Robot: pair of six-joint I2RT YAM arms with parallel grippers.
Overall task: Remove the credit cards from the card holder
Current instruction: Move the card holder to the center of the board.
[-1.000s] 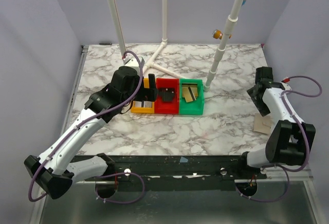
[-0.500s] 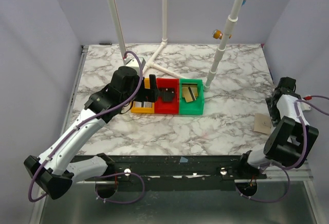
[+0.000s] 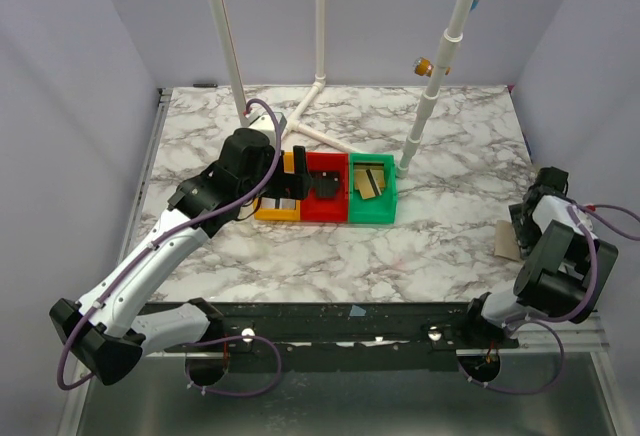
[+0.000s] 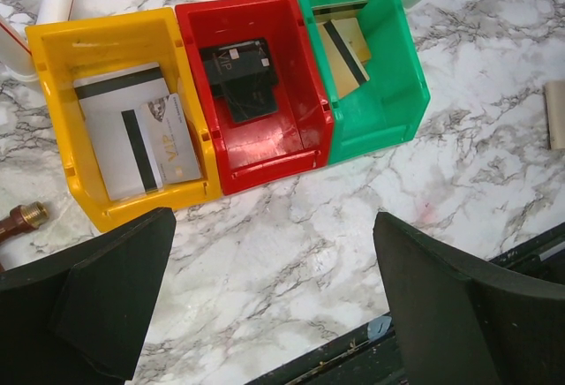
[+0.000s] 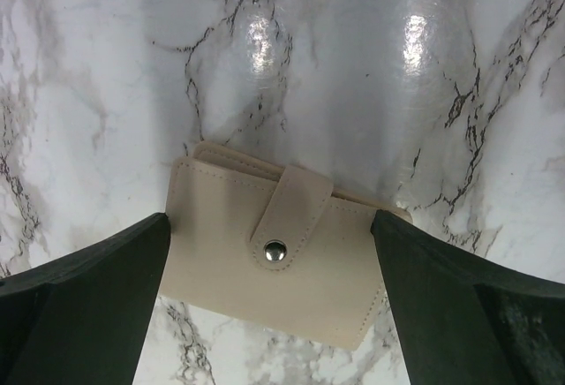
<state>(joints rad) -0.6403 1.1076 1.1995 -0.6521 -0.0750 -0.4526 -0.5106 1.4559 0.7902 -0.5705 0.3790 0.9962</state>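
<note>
Overhead: shows left tool [image 3: 292, 182] spread wide above yellow plastic tray [image 3: 268, 214]. Shows right tool [image 3: 528, 218], equally wide, over cream snap-strap card holder [image 3: 503, 241] at marble table [image 3: 430, 246] right edge.

Left wrist: shows credit cards [image 4: 146, 133] in yellow and green tray [image 4: 388, 94].

Right wrist: shows holder snapped shut between empty fingers [image 5: 88, 305].

Likely approach step; next calls for lowering, gripping, unsnapping.

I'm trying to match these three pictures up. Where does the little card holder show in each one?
Top external: the card holder is a tan patch at the far right, below mid-height.
Left wrist: a pale strip cut off by the right border, right of the green tray.
Right wrist: centre of the picture, closed, snap strap facing up.
Shared landmark: the marble table lies under it in all three views.
</note>
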